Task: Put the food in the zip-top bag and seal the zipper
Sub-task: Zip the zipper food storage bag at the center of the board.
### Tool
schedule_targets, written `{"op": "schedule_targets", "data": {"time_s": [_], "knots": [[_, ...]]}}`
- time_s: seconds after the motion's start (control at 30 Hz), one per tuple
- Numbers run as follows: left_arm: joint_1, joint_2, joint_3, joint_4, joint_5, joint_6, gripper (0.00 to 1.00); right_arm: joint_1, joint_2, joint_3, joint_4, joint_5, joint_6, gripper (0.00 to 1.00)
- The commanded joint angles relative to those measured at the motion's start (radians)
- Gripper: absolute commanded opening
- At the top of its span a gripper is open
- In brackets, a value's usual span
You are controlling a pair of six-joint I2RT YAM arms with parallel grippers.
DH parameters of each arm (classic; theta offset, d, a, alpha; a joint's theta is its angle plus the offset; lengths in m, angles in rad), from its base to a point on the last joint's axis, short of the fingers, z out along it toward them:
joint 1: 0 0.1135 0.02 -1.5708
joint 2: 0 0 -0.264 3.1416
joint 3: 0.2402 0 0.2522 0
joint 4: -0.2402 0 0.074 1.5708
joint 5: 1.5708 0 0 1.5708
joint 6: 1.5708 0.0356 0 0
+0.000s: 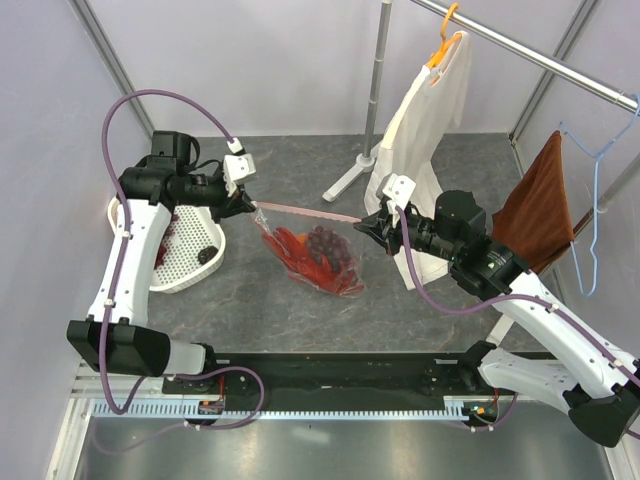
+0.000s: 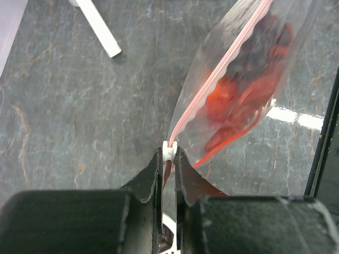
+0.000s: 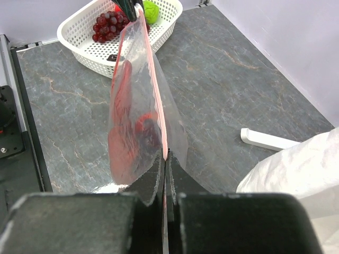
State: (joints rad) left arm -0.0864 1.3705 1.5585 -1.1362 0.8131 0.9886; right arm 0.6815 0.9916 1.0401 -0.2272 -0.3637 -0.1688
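Observation:
The clear zip-top bag (image 1: 318, 262) hangs stretched between my two grippers, its bottom resting on the table. Red chillies and dark grapes (image 1: 325, 243) show inside it. The pink zipper (image 1: 305, 211) runs taut from gripper to gripper. My left gripper (image 1: 250, 207) is shut on the zipper's left end, with the white slider (image 2: 169, 150) between its fingertips. My right gripper (image 1: 366, 224) is shut on the zipper's right end (image 3: 165, 153). A bunch of red grapes (image 3: 106, 24) and a green piece (image 3: 151, 10) lie in the basket.
A white mesh basket (image 1: 192, 262) stands at the left under my left arm. A white clothes-rack foot (image 1: 345, 180) lies behind the bag. A cream shirt (image 1: 425, 130) and a brown cloth (image 1: 540, 205) hang at the right.

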Motion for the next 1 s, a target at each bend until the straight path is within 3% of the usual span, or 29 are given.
{"op": "schedule_targets", "data": {"time_s": [0.0, 0.4, 0.5, 0.53, 0.6, 0.7, 0.97], "knots": [[0.066, -0.019, 0.045, -0.025, -0.069, 0.108, 0.04, -0.002, -0.041, 0.014, 0.043, 0.029, 0.000, 0.00], [0.129, -0.013, 0.023, -0.076, -0.078, 0.185, 0.05, -0.002, -0.030, 0.015, 0.043, 0.011, -0.011, 0.00], [0.128, -0.027, 0.031, -0.088, -0.028, 0.191, 0.16, -0.002, -0.022, 0.017, 0.051, -0.001, -0.006, 0.00], [0.126, -0.040, 0.041, -0.094, -0.008, 0.191, 0.33, -0.002, -0.016, 0.018, 0.054, -0.010, 0.000, 0.00], [0.123, -0.056, 0.048, -0.099, 0.050, 0.176, 0.56, -0.002, -0.010, 0.021, 0.058, -0.017, 0.005, 0.00], [0.099, -0.082, 0.067, -0.097, 0.083, 0.156, 0.64, -0.002, -0.001, 0.023, 0.065, -0.035, 0.008, 0.00], [-0.094, -0.071, 0.106, -0.054, 0.035, 0.071, 0.68, 0.000, 0.012, 0.043, 0.063, -0.061, 0.006, 0.00]]}}
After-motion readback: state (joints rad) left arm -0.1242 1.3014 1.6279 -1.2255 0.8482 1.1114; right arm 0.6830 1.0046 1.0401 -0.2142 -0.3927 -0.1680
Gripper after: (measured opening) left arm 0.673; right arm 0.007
